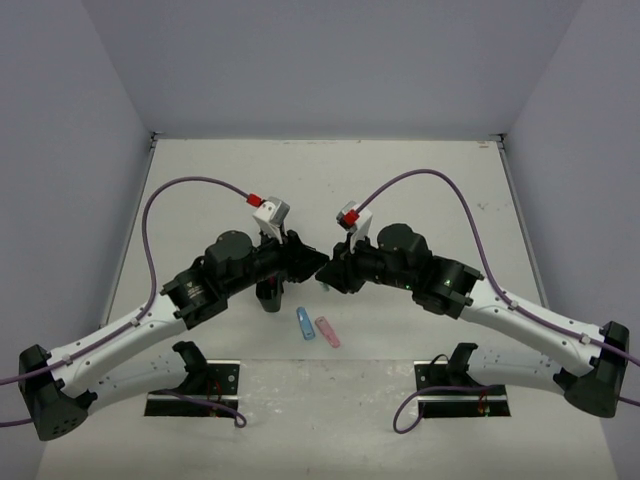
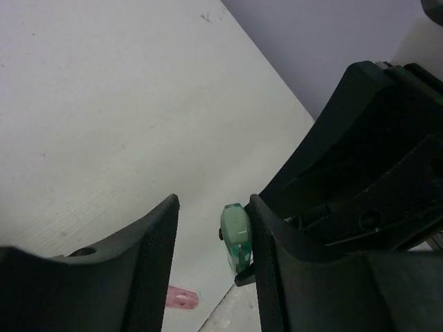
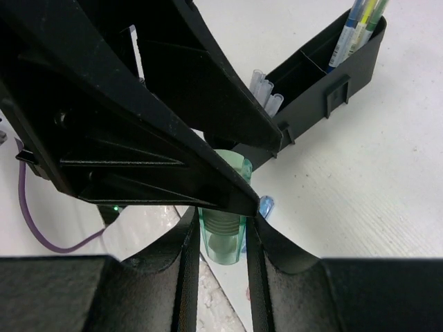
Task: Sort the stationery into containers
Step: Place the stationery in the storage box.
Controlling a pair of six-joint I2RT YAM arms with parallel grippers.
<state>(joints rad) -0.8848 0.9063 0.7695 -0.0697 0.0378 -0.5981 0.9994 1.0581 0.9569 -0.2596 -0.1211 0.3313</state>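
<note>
My right gripper [image 3: 221, 220] is shut on a short chunky green piece [image 3: 223, 238] and holds it above the table. My left gripper [image 2: 213, 202] is open around that same green piece [image 2: 236, 234], which lies against its right finger. The two grippers meet at the table's middle in the top view, left [image 1: 308, 262] and right [image 1: 328, 272]. The black organiser [image 3: 346, 76] [image 1: 268, 297] holds yellow-green and blue pens [image 3: 360, 21] and clear-ended pens [image 3: 264, 88]. In the top view it is mostly hidden under the left arm.
A chunky blue piece [image 1: 304, 323] and a pink piece [image 1: 327, 331] lie on the white table just in front of the grippers. The pink piece also shows in the left wrist view [image 2: 181, 299]. Purple cables arc over both arms.
</note>
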